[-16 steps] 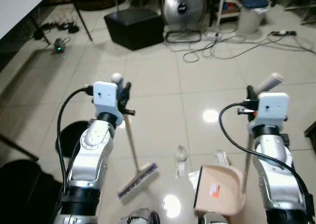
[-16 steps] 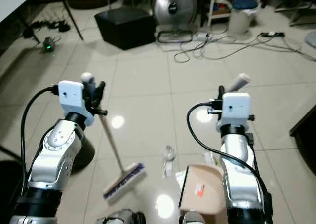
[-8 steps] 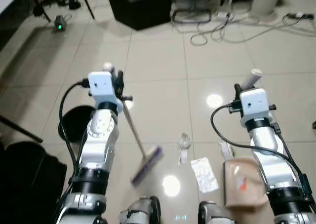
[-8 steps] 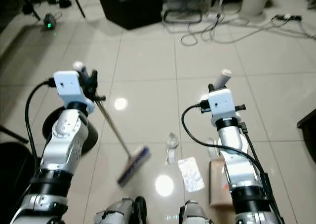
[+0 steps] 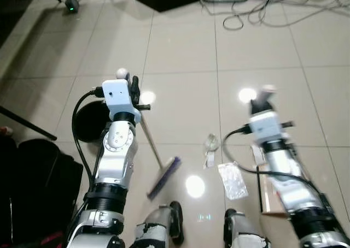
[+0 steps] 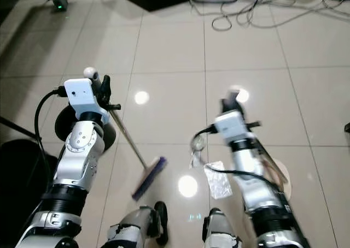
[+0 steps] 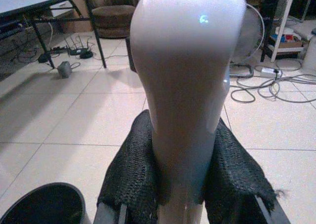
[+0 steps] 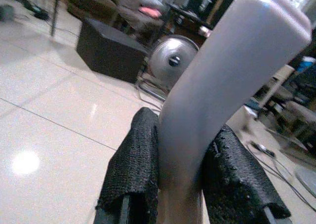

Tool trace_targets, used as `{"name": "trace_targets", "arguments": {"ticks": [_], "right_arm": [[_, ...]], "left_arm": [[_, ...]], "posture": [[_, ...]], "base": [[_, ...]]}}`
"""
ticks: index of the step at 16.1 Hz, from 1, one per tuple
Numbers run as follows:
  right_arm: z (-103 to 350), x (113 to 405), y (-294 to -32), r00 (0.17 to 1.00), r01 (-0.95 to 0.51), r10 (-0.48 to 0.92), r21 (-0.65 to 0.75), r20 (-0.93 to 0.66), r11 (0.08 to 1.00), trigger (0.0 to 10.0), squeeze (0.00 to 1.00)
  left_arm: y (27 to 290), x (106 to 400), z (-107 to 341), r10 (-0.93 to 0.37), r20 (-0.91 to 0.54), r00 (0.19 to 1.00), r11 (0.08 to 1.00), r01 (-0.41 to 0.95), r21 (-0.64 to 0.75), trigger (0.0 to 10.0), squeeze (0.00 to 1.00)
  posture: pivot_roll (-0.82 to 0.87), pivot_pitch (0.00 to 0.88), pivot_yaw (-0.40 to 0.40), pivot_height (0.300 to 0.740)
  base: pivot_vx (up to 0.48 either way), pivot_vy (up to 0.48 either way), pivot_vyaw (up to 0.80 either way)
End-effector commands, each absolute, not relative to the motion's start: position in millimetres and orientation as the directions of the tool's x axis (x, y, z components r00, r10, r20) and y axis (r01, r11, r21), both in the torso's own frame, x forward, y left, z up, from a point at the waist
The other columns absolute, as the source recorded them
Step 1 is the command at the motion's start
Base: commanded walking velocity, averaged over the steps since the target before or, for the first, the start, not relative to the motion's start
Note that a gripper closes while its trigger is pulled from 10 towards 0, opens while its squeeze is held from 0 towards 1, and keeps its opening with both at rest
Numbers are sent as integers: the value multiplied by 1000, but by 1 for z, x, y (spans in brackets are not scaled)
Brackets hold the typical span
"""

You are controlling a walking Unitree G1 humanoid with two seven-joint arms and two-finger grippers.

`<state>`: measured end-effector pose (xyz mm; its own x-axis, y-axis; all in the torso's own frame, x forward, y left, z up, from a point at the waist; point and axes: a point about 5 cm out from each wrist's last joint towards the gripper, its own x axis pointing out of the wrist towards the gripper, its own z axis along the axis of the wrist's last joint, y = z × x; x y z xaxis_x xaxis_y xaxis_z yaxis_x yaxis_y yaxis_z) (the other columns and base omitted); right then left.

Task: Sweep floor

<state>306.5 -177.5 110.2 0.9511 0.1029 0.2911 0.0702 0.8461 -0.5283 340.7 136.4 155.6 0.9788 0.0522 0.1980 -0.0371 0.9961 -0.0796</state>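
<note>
Your left hand (image 5: 133, 89) is closed on the top of the broom handle (image 7: 186, 86); in the left wrist view both black fingers (image 7: 133, 169) press against the pale grip with no gap. The broom (image 5: 153, 155) slants down from that hand toward the middle of the tiled floor (image 5: 180, 46), and its purple-bristled head (image 5: 164, 177) rests on the tiles just ahead of your left foot (image 5: 158, 234).

Your right hand (image 6: 229, 103) is closed on the upright grey handle (image 8: 222, 86) of the dustpan (image 5: 270, 190); the right wrist view shows the fingers (image 8: 136, 165) clamped on both sides of it. The dustpan lies low on the floor beside your right arm, partly hidden by it.

Two pieces of litter lie between the broom head and the dustpan: a crumpled clear wrapper (image 5: 211, 143) and a flat silvery packet (image 5: 232, 179), near each other but apart.

A black round bin (image 5: 90, 119) stands to the left, beside your left arm. Cables (image 5: 246, 13) trail across the tiles farther ahead.
</note>
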Motion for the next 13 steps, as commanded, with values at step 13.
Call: {"name": "trace_targets", "arguments": {"ticks": [13], "right_arm": [[109, 318, -137, 923, 164, -47, -280, 382, 946, 10000, 0]], "left_arm": [[140, 346, 151, 138, 191, 972, 979, -105, -173, 10000, 0]], "posture": [[194, 322, 187, 740]], "base": [[0, 0, 0]]}}
